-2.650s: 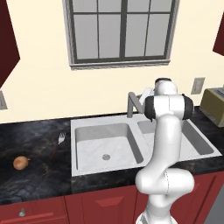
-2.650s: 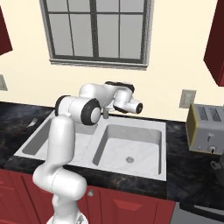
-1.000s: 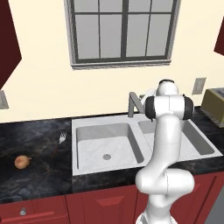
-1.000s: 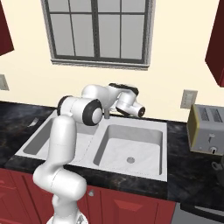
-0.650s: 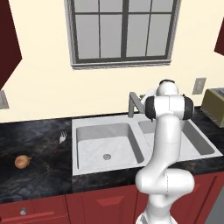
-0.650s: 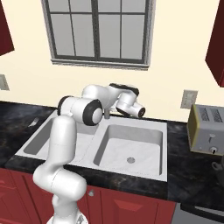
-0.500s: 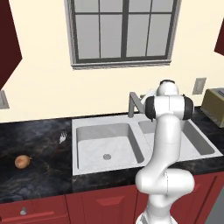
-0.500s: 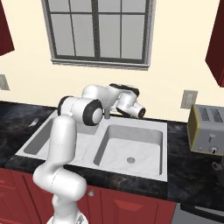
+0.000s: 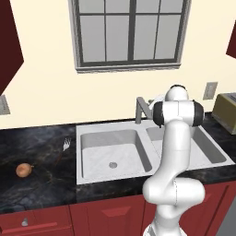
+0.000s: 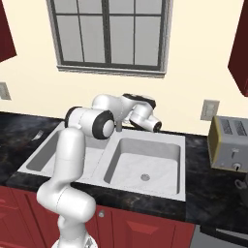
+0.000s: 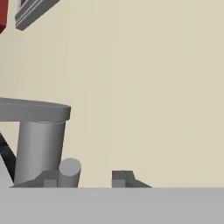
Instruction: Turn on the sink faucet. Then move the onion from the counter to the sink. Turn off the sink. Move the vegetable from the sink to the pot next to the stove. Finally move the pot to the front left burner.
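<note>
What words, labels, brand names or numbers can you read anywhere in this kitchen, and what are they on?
None: no readable text, label, brand or number shows on the toaster, the wall outlet, the sink faucet, the sink or the cabinets.

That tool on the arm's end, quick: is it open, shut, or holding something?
Tool: jaws stand apart with a gap between the tips, holding nothing; it sits beside the faucet.

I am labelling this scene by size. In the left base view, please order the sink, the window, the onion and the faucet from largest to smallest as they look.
1. Window
2. Sink
3. Faucet, partly hidden by the arm
4. Onion

The window is farther away, yet looks largest.
</note>
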### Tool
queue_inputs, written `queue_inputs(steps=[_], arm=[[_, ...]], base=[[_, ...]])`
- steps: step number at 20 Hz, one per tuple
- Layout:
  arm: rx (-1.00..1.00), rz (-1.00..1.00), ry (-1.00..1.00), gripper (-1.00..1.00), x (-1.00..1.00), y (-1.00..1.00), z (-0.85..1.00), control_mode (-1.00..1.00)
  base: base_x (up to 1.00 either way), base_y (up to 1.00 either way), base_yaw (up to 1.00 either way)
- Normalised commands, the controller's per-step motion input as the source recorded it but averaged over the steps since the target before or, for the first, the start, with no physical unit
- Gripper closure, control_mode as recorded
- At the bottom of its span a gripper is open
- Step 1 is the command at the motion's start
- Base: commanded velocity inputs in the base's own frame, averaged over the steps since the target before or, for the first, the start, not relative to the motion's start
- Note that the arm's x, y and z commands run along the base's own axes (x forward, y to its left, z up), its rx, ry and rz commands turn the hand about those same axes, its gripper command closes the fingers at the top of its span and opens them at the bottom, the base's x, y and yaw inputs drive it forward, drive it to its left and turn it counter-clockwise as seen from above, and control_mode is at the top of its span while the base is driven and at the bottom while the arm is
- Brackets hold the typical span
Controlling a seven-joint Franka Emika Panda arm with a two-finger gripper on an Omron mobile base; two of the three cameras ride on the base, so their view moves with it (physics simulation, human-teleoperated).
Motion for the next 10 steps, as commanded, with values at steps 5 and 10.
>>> queue_inputs(steps=[5, 10], arm=[[0.05, 0.0, 0.01, 1.0, 0.0, -0.71, -0.46, -1.0], [0.05, 0.0, 0.03, 1.0, 0.0, -0.74, -0.54, -1.0]], base=[[0.0, 0.0, 0.0], [0.0, 0.0, 0.0]])
